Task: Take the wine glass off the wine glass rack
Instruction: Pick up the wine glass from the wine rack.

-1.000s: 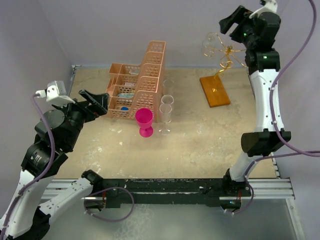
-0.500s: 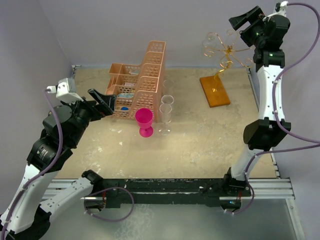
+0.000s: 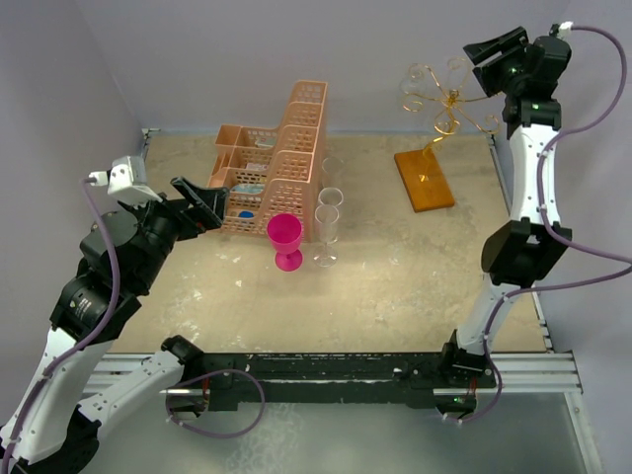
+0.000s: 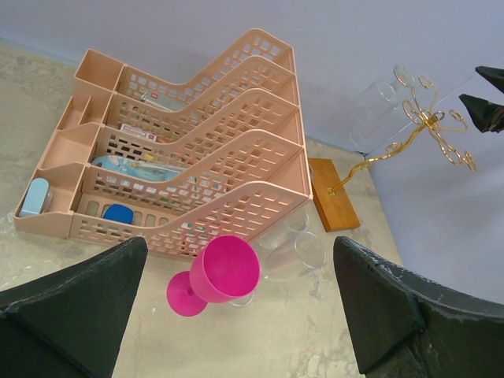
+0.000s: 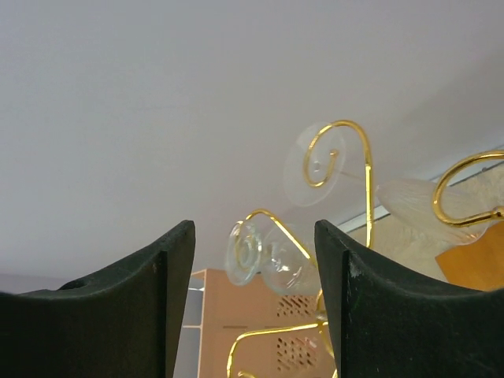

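The wine glass rack (image 3: 441,107) is a gold wire stand with curled arms on an orange base (image 3: 425,179) at the back right. Clear wine glasses (image 3: 415,85) hang upside down from its arms. My right gripper (image 3: 491,53) is open, high up, just right of the rack's top. In the right wrist view one hanging wine glass (image 5: 276,262) sits in line between my open right gripper's (image 5: 252,236) fingers but farther off, and the rack's wire (image 5: 356,150) rises beside it. My left gripper (image 3: 202,203) is open and empty, left of the basket.
A peach lattice basket (image 3: 279,163) stands at the back centre. A pink goblet (image 3: 285,238) and two clear glasses (image 3: 328,223) stand in front of it; they also show in the left wrist view (image 4: 224,272). Purple walls close the back and sides.
My right gripper has moved a little to the right and down. My left gripper has shifted slightly to the right.
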`<act>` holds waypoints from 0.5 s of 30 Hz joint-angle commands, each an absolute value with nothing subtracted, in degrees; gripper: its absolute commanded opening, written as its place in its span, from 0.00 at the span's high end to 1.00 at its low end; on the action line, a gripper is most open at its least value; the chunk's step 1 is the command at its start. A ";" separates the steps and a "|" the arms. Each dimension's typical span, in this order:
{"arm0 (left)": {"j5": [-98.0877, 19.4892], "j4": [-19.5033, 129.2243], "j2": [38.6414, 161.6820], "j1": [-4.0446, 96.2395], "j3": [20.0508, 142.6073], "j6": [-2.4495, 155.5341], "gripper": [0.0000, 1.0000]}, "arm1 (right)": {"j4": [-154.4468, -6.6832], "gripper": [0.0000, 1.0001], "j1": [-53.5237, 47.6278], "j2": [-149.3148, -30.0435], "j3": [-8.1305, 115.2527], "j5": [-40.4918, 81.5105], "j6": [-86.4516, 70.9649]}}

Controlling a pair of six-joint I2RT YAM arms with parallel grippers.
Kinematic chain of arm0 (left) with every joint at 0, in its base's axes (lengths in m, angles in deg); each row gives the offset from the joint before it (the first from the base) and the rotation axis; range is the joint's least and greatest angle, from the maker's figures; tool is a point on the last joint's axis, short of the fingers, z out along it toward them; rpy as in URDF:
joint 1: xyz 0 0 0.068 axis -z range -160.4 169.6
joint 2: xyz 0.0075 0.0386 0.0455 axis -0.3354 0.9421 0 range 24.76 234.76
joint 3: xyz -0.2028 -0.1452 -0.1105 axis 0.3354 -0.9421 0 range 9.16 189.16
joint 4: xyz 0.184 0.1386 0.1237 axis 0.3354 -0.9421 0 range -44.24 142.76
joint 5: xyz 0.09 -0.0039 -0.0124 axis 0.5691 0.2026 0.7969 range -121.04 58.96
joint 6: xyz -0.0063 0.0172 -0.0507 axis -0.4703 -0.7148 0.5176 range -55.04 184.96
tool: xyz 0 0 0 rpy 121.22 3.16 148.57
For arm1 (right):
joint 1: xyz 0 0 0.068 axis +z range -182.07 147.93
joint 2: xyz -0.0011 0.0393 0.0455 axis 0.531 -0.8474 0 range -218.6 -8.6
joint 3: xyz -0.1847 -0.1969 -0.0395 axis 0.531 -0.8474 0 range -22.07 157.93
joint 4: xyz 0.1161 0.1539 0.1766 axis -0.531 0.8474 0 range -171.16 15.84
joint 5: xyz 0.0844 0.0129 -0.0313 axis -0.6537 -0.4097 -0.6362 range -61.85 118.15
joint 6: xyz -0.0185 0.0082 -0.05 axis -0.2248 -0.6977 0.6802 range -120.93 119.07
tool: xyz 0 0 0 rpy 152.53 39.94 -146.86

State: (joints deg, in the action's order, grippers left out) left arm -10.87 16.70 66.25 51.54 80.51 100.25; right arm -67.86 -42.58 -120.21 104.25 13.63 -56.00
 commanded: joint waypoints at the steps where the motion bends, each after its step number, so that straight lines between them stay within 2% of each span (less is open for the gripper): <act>1: -11.34 19.43 65.99 51.50 80.29 99.54 0.01 | -69.89 0.36 -42.95 -121.80 108.10 11.71 -59.08; 15: -11.09 19.78 66.33 51.50 80.60 98.92 0.01 | -74.23 0.44 -43.06 -123.94 105.91 12.64 -64.16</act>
State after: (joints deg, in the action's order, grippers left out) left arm -10.94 16.99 66.25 51.54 80.49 100.23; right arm -70.07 -42.90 -125.54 105.74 13.01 -62.40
